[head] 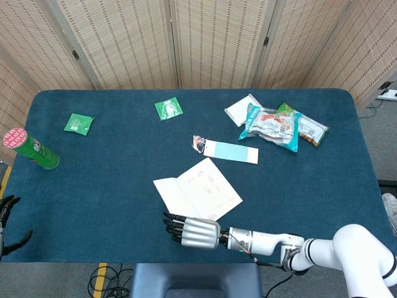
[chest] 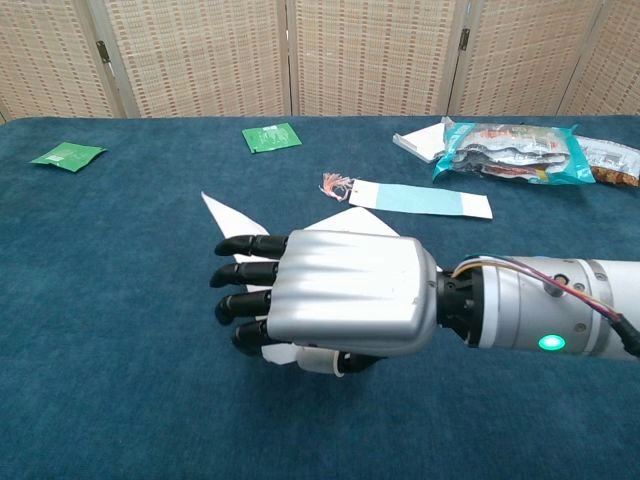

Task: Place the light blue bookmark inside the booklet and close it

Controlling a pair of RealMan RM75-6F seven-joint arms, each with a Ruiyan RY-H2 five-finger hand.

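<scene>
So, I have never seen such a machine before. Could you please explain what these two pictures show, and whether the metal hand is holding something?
It is a two-armed robot at a table with a dark blue cloth. One picture looks down from its head, the other looks forward from its chest.

The silver right robot hand hovers near the front edge, fingers stretched out, holding nothing. The left robot hand barely shows at the table's corner.

Beside the right hand lies the open white booklet. Behind it rests the light blue paper bookmark, still outside the booklet. Also there: two green sachets, a green can with a pink lid and some snack packets.
</scene>
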